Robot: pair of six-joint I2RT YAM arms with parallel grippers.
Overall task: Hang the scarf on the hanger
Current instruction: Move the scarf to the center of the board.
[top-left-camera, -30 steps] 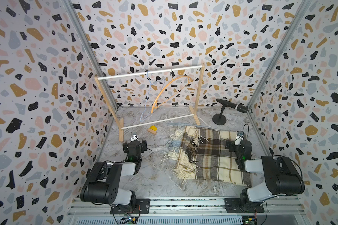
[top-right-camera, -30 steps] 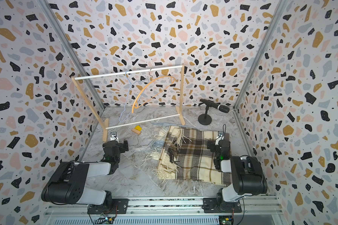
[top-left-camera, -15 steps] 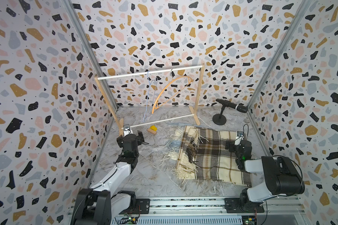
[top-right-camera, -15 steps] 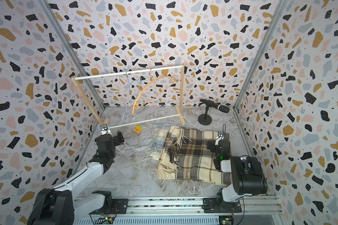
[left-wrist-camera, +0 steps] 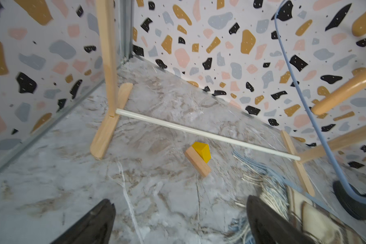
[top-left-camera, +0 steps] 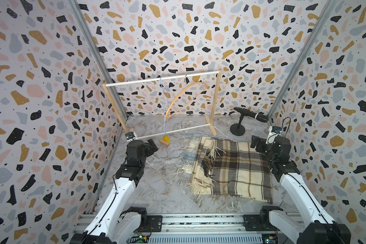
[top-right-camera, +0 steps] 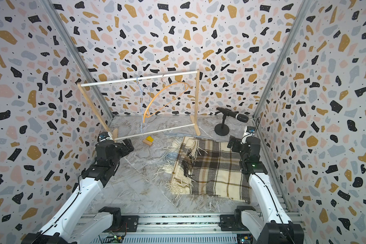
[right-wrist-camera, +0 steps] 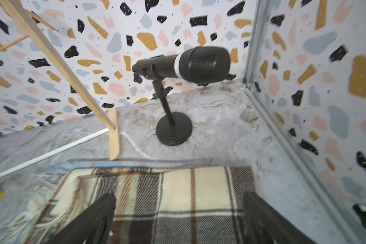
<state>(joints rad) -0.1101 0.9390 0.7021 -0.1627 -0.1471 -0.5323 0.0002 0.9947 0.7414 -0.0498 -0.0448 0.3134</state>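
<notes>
Working cell as I view it from the remote console. The plaid scarf (top-left-camera: pixel 237 166) (top-right-camera: pixel 213 169) lies folded flat on the marbled floor (top-left-camera: pixel 156 190) at the right side of the cell. Its cream fringe points toward the centre, and its far edge is just in front of the right foot of the wooden rack (top-left-camera: pixel 217 99). It is not on any hanger.

The rack is the only thing here that carries anything. Its white top rail (top-left-camera: pixel 156 79) bears two items: a curved wooden hanger (top-left-camera: pixel 184 97) (top-right-camera: pixel 165 95), hooked on and steeply tilted, and to its left a thin blue wire hanger (top-left-camera: pixel 164 105) (top-right-camera: pixel 144 105). Neither hanger has cloth on it.

The left gripper (top-left-camera: pixel 148 145) (left-wrist-camera: pixel 178 224) is near the rack's left foot with its jaws spread wide and nothing between them. In the left wrist view I see bare floor between the fingers (left-wrist-camera: pixel 97 221).

The right gripper (top-left-camera: pixel 260 144) (right-wrist-camera: pixel 178 221) is at the scarf's far right corner, also spread wide and holding nothing. In the right wrist view plaid cloth shows between its fingers. I cannot tell whether they touch the cloth.

A yellow block (top-left-camera: pixel 166 138) (left-wrist-camera: pixel 201 151) leans on a plain wooden block (top-left-camera: pixel 164 143) (left-wrist-camera: pixel 198 161) just in front of the lower rail. A black microphone (top-left-camera: pixel 251 114) (right-wrist-camera: pixel 186 63) on a round-based stand sits in the far right corner, near the scarf but apart from it.
</notes>
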